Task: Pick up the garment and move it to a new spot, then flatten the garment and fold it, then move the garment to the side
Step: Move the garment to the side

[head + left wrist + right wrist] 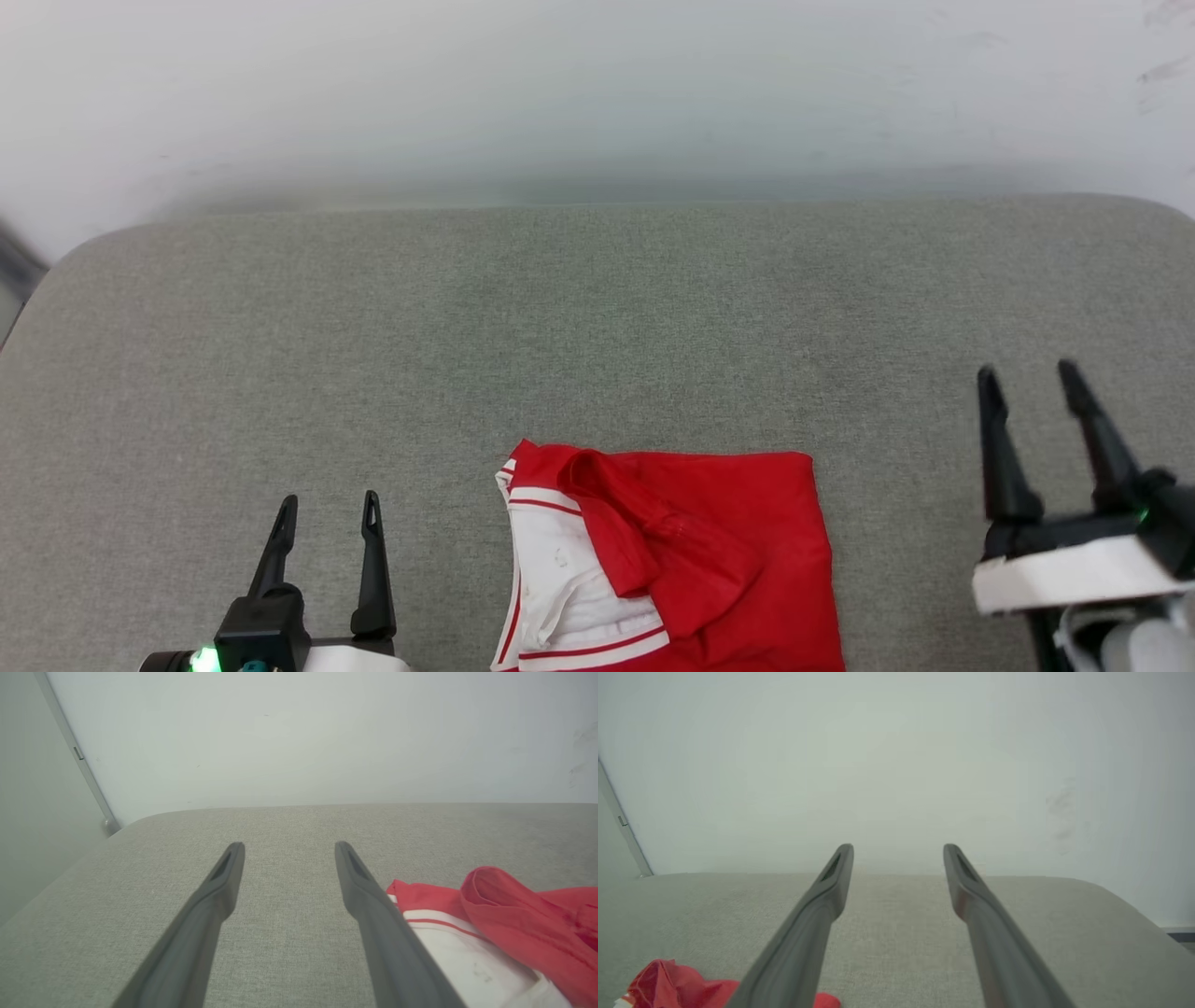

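While the shirt (709, 560) lies folded on the cushion (597, 308) between the left gripper (330, 502) and right gripper (1027, 371), both spread apart and empty, a pinch catching only its loose top flap could pull the fold open.

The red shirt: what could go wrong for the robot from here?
The garment lies loosely folded, a rumpled red flap over its white part; a pinch on only that flap could pull the fold apart. Its near part runs off the head view's bottom edge, so a grasp there might be misjudged.
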